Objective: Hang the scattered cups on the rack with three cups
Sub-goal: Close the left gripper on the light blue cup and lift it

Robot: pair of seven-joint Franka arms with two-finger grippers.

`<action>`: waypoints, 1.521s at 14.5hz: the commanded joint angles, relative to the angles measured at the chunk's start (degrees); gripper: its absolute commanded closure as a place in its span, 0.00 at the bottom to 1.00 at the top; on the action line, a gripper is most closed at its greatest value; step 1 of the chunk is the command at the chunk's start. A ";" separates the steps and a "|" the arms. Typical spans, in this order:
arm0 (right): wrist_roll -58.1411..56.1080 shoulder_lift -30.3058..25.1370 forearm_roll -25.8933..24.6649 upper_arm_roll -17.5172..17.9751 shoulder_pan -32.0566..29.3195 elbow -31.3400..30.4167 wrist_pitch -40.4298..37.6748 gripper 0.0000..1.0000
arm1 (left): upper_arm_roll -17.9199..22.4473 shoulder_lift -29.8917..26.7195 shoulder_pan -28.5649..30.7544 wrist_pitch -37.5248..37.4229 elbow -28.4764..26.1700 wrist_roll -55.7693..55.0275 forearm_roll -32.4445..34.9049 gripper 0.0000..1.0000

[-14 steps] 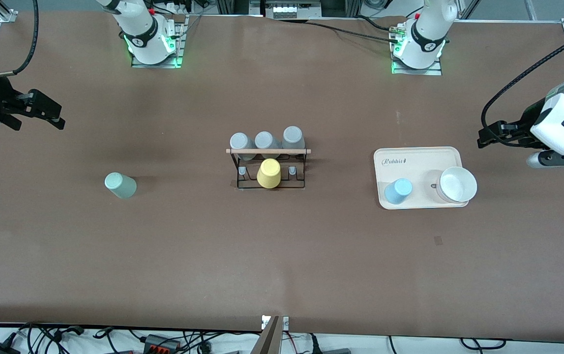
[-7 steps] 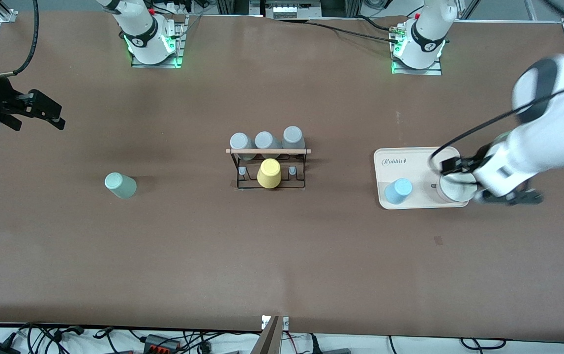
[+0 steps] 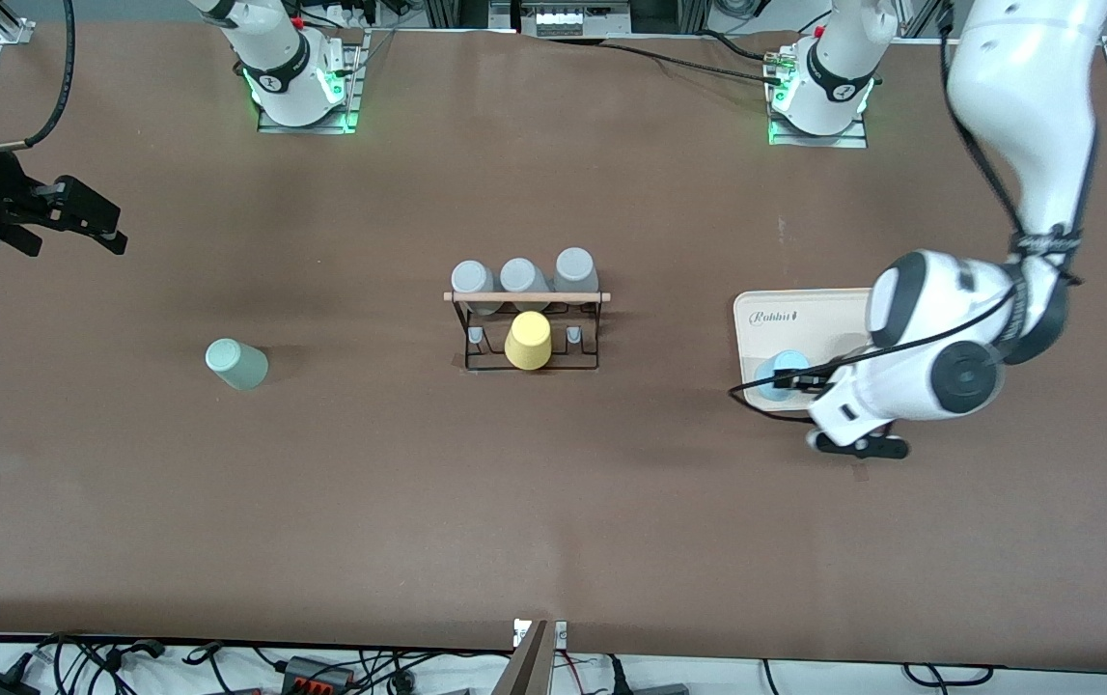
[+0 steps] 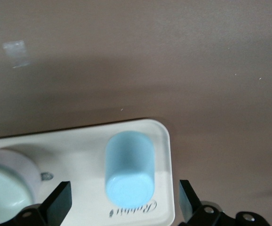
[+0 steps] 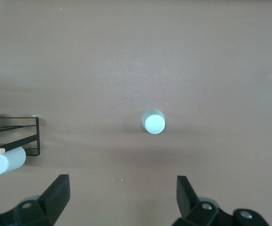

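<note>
The light blue cup (image 3: 775, 371) stands on the cream tray (image 3: 804, 314), at the corner nearest the rack and the front camera. My left gripper (image 3: 791, 379) is over that corner, open. In the left wrist view its fingers (image 4: 57, 205) stand wide on either side of the blue cup (image 4: 129, 172), not touching it. The mint green cup (image 3: 236, 364) stands alone on the table toward the right arm's end, and also shows in the right wrist view (image 5: 153, 122). The black wire rack (image 3: 529, 333) stands mid-table. My right gripper (image 3: 95, 220) waits open and empty above the table's end.
Three grey cups (image 3: 519, 277) hang on the rack's farther row and a yellow cup (image 3: 528, 340) on its nearer row. A white bowl (image 4: 4, 183) sits on the tray beside the blue cup, hidden under my left arm in the front view.
My left arm has swung in from the table's end, across the tray, to over the light blue cup. The right arm and all cups have not moved.
</note>
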 commanded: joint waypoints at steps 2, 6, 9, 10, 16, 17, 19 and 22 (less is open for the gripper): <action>0.10 0.44 0.66 0.16 -0.45 1.31 -0.88 0.00 | 0.48 0.45 -0.33 3.90 -3.13 0.33 2.39 0.00; 0.10 0.44 0.66 0.16 -0.53 1.31 -0.88 0.00 | 0.48 0.10 -0.33 4.79 -5.25 0.42 2.39 0.00; 0.10 0.44 0.66 0.16 -0.53 1.22 -0.97 0.00 | 0.39 -0.78 -0.50 4.88 -7.72 0.25 2.39 0.00; 0.10 0.44 0.66 0.16 -0.53 1.22 -0.97 0.00 | 0.39 -1.13 -0.41 4.88 -8.41 0.25 2.39 0.00; 0.01 0.44 0.66 0.16 -0.88 1.22 -0.97 0.00 | 0.30 -1.57 -0.33 5.32 -10.27 0.25 2.39 0.14; 0.01 0.44 0.66 0.16 -0.89 1.22 -0.97 0.00 | 0.39 -1.57 -0.33 5.23 -10.27 0.16 2.39 0.29; -0.17 0.35 0.66 0.16 -0.89 1.31 -0.97 0.00 | 0.30 -1.66 -0.15 5.14 -10.27 -0.45 2.30 0.59; 0.01 0.44 0.66 0.16 -0.89 1.22 -0.97 0.00 | 0.22 -2.01 0.11 4.71 -9.13 -0.72 1.34 0.86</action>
